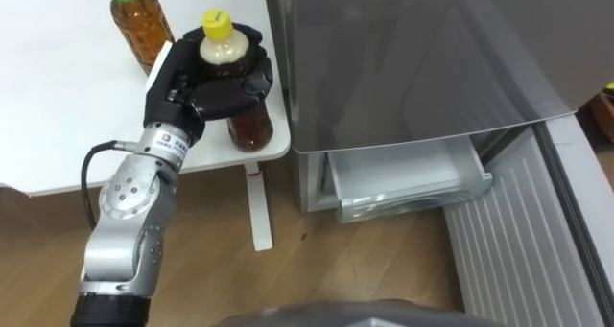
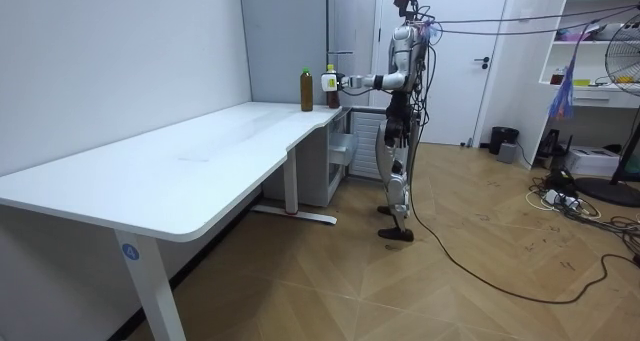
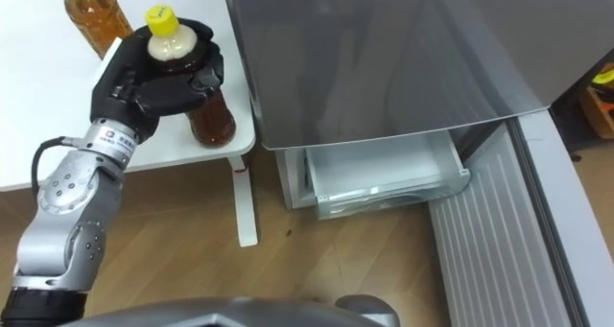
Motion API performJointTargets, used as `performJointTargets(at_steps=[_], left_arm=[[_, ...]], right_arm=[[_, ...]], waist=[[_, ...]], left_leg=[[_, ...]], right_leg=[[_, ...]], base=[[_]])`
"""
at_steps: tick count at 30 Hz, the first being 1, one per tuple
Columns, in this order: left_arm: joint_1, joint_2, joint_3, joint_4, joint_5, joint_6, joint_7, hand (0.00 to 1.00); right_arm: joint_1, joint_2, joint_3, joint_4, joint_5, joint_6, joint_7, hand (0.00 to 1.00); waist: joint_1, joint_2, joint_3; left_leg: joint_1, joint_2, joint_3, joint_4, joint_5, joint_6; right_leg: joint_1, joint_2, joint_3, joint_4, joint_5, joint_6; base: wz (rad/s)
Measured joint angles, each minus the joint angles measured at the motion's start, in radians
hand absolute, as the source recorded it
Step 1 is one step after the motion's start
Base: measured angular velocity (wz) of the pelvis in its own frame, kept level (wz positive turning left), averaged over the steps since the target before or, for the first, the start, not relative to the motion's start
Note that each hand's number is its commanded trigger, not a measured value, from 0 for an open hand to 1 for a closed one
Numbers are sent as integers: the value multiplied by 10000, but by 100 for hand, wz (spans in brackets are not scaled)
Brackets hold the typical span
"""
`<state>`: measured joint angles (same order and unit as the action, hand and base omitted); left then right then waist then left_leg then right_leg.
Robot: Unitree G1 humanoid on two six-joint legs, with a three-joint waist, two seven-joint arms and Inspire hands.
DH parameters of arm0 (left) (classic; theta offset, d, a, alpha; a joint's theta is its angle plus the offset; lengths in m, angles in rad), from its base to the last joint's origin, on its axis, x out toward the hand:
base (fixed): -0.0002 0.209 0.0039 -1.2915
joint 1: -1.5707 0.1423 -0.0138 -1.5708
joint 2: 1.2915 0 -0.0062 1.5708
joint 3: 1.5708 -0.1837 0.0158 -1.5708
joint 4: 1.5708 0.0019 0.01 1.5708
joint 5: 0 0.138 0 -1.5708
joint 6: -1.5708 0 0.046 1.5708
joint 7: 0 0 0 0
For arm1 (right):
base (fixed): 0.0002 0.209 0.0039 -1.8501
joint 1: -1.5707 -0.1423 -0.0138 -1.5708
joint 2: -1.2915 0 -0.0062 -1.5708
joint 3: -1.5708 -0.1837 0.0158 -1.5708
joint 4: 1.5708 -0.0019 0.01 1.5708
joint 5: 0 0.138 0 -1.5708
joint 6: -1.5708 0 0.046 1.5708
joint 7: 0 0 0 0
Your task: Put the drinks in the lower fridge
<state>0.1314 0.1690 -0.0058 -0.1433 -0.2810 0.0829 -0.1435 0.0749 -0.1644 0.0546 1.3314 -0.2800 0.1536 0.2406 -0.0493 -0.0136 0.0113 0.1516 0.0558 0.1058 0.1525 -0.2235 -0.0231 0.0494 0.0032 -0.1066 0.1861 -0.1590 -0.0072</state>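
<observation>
Left robot hand (image 1: pixel 219 92) curled round the yellow-capped bottle (image 1: pixel 225 49) of brown drink at the tabletop (image 1: pixel 58 126) corner. The green-capped bottle (image 1: pixel 139 25) stands just beside it. To the right, the fridge (image 1: pixel 413 58) has its lower drawer (image 1: pixel 403 178) pulled open.

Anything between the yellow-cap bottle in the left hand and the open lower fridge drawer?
Nothing visible. The left robot hand grips the yellow-capped bottle at the corner of the white table; the open fridge drawer sits lower to its right, bare floor between. The green-capped bottle stands on the other side, off that path.
</observation>
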Motion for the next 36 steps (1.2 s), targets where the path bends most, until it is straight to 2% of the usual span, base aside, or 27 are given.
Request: performJointTargets(at_steps=[6, 30, 36], left_arm=[[0, 0, 1, -1, 1, -1, -4, 100], [2, 44, -269, 13, -107, 73, -248, 100], [-28, 28, -347, -54, -333, 73, -388, 100]], right_arm=[[-19, 1, 1, -6, -33, 5, 3, 0], [-268, -3, 13, -75, -87, -25, 4, 0], [-366, 1, 85, -167, 38, -119, -106, 0]], waist=[[6, -74, -23], [198, -14, -91], [277, -93, -119]], left_leg=[[-4, 0, 3, 1, 0, 0], [-9, 2, 15, 6, 0, 0], [-234, 2, 18, 45, 0, 0]], right_leg=[[-5, 0, -20, -3, 0, 0], [-14, -14, -110, 17, 3, -5], [-189, -49, -233, 76, 3, -5]], base=[[0], [0], [5]])
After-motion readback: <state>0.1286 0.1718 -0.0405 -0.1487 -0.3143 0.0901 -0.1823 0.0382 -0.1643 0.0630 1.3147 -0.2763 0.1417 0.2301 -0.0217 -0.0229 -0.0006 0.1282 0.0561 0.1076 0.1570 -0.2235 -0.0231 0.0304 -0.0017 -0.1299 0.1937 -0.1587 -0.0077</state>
